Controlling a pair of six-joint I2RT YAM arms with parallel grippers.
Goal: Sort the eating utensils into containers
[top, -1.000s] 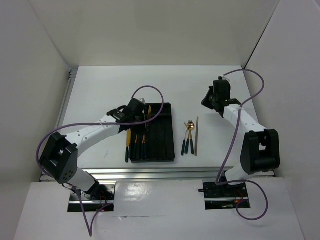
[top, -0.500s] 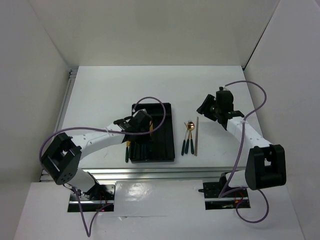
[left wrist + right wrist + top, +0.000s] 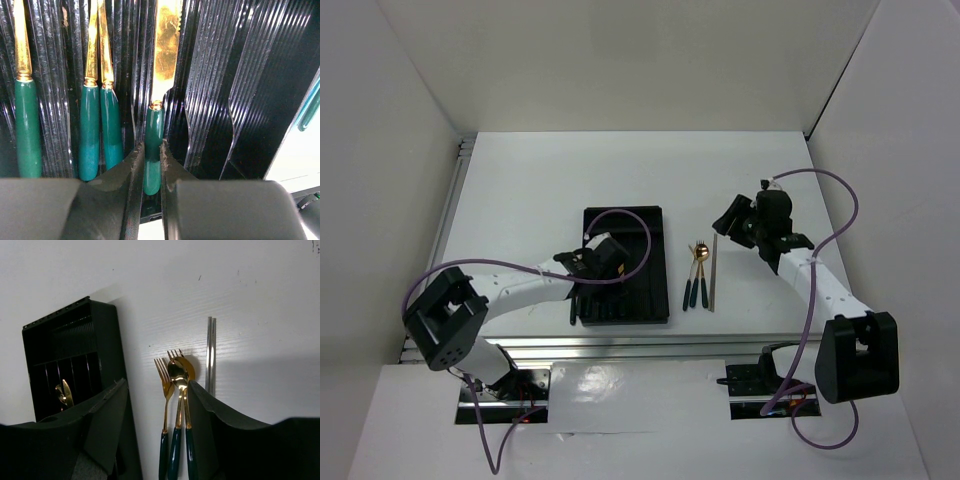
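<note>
Left pincer (image 3: 151, 152) has dropped into the black ribbed plastic tray (image 3: 240, 75), pinched tight on the gold-bladed, teal-handled knife (image 3: 165, 45) now lying in a slot, looks ready to release. Right pincer (image 3: 157, 385), partly open and empty, has swung over the gold-and-teal forks (image 3: 170, 385) on the white counter (image 3: 250, 300).

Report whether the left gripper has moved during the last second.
Yes. Seen from above, the left gripper has travelled along the black tray from its far half toward its near end.
</note>
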